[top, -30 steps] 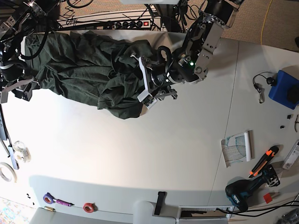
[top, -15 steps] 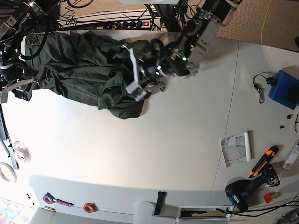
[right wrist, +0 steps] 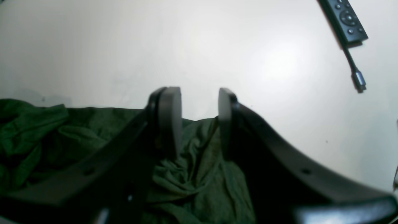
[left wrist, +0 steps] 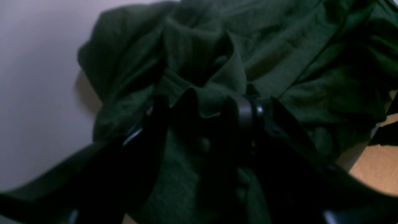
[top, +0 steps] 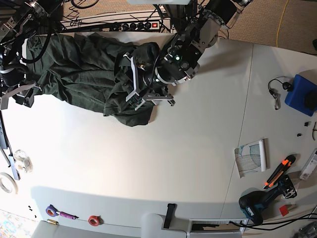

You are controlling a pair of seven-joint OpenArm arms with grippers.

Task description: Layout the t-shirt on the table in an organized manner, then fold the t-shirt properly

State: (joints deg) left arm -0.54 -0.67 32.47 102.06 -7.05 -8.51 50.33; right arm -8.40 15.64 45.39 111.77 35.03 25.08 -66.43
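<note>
T-shirt point(top: 74, 64), dark green — bunched; laying-out step in hand. Left tool point(left wrist: 214, 102) parted astride its central fold, right tool point(right wrist: 199, 121) parted over its edge. Next, likely — pinch, draw flat.

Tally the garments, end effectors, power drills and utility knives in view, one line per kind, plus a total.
t-shirt: 1
End effectors: 2 (left end effector, right end effector)
cordless drill: 1
utility knife: 1
Total: 5
</note>
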